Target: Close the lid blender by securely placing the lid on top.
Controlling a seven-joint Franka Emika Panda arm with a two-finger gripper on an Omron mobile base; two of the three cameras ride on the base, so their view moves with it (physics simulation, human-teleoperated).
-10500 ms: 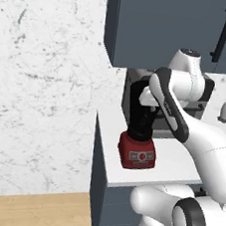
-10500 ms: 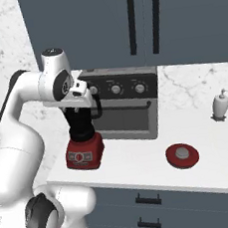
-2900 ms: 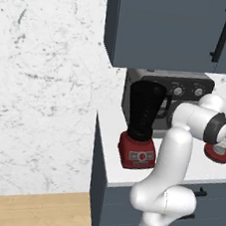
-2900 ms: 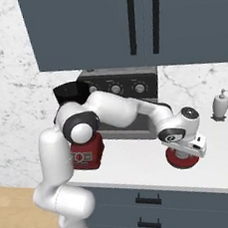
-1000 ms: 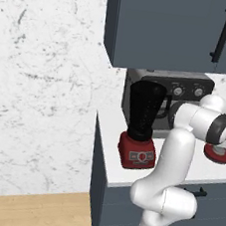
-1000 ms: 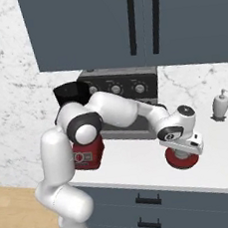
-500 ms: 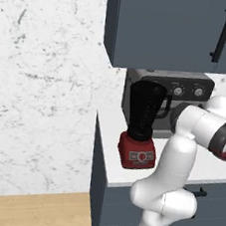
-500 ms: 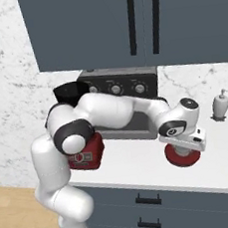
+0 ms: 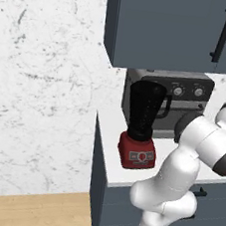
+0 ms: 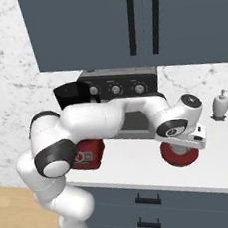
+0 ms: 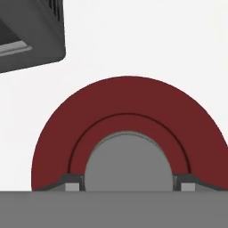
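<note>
Gripper [image 11: 127,187] directly over lid [image 11: 129,111], finger tips [image 11: 71,186] spread either side of its grey centre cap. Lid flat on white counter [image 10: 137,166], right of toaster oven [image 10: 128,92]. Blender [image 9: 143,123] uncovered, well apart at counter's left end.

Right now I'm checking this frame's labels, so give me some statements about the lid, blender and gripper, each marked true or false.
1. The lid lies on the white counter. True.
2. The blender already wears its lid. False: its jar top is open, and the lid lies far from it, past the toaster oven.
3. The gripper is directly over the lid, its fingertips on either side of the grey centre cap. True.
4. The lid is blue. False: it is red with a grey cap.
5. The blender lies on its side. False: it stands upright on its red base.
</note>
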